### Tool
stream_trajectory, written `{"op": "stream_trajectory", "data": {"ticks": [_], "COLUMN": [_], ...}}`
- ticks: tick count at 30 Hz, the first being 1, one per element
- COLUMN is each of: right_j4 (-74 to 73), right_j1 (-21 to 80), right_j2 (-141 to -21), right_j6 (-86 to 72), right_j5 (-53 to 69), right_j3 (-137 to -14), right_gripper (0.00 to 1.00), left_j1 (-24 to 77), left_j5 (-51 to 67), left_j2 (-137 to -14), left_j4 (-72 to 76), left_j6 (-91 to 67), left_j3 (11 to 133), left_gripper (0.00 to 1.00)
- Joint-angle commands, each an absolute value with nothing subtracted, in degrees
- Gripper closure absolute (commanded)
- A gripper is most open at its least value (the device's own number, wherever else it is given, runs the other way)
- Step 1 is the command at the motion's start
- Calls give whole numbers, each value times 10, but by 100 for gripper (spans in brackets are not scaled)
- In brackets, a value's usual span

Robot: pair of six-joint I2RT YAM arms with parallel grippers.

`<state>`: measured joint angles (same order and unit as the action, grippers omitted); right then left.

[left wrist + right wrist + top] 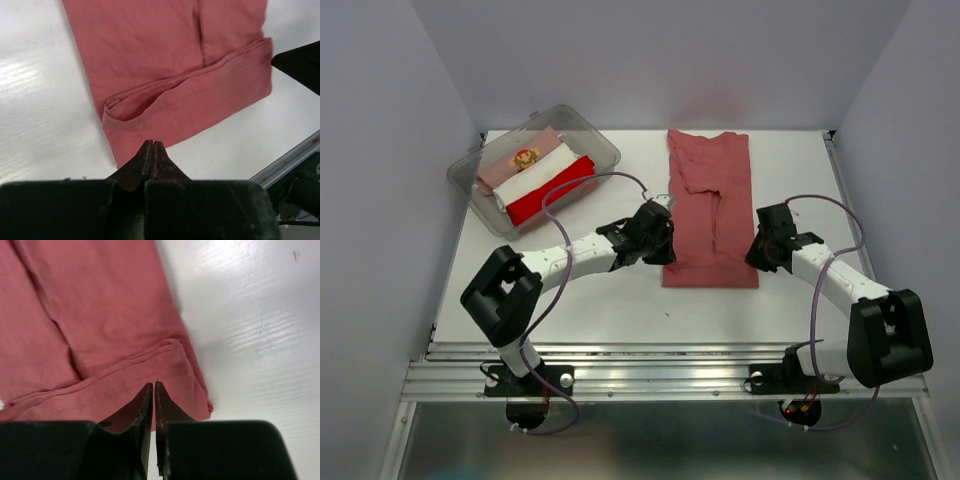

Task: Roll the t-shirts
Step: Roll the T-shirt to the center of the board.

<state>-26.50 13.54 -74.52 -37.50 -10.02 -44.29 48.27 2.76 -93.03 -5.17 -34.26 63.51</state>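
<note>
The brick-red t-shirt (710, 205) lies flat on the white table, folded lengthwise into a long strip, with its near hem turned up in one fold (190, 105). My left gripper (655, 232) is shut and empty at the strip's left near edge; its tips (152, 145) hover over the hem corner. My right gripper (770, 240) is shut and empty at the right near edge, its tips (153, 386) over the folded hem (125, 385). Pale pink, white and bright red rolled tees (535, 172) lie in the bin.
A clear plastic bin (600, 145) stands at the back left of the table. Grey walls enclose the table on three sides. A metal rail (660, 375) runs along the near edge by the arm bases.
</note>
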Motion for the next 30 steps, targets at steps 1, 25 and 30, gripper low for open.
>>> {"op": "stream_trajectory", "data": {"ticks": [1, 25, 30], "right_j4": [-249, -255, -285], "right_j1": [133, 133, 127], "right_j2": [-760, -648, -625], "right_j6": [-387, -417, -445], "right_j5": [-107, -174, -164], "right_j3": [-420, -372, -367], "right_gripper": [87, 75, 55], "left_j1": [486, 484, 484], "left_j5": [49, -73, -34], "left_j2": [-962, -932, -909], "left_j4": [-23, -80, -85], "left_j6": [-360, -374, -380], "left_j3": [621, 606, 581], "left_gripper": [100, 100, 100]}}
